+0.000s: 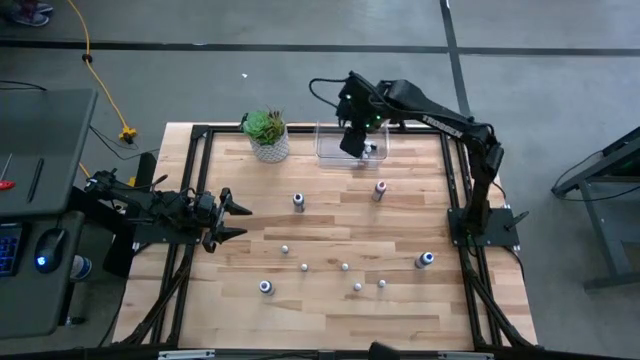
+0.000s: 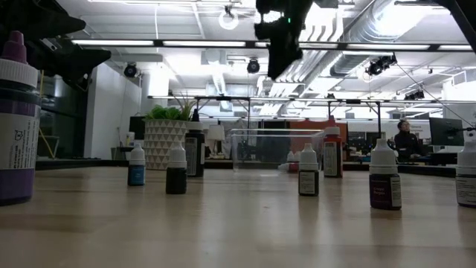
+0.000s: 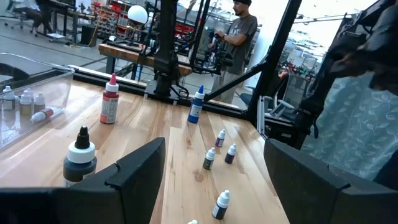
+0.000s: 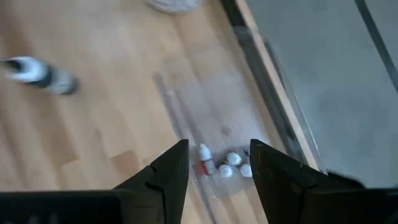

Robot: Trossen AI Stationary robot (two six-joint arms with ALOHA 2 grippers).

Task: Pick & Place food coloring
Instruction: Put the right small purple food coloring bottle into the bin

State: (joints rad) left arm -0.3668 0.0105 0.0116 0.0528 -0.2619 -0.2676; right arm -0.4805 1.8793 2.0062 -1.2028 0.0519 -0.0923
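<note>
The food coloring bottles are spread over the wooden table. A dark-topped bottle (image 1: 298, 201), a red-topped one (image 1: 379, 190), a blue-topped one and a purple-topped one stand upright, with several tiny pale bottles (image 1: 344, 266) between them. More small bottles (image 4: 233, 159) lie on the floor of the clear bin (image 1: 335, 152) at the far edge. My right gripper (image 1: 358, 148) (image 4: 219, 155) hangs open above the bin, pointing down, holding nothing. My left gripper (image 1: 246, 221) (image 3: 214, 180) waits open and level at the table's left side.
A green potted plant (image 1: 267, 133) stands to the left of the bin at the far edge. Black frame rails (image 1: 455, 180) run along the table's sides. A person (image 3: 239, 37) stands beyond the table's right side in the left wrist view.
</note>
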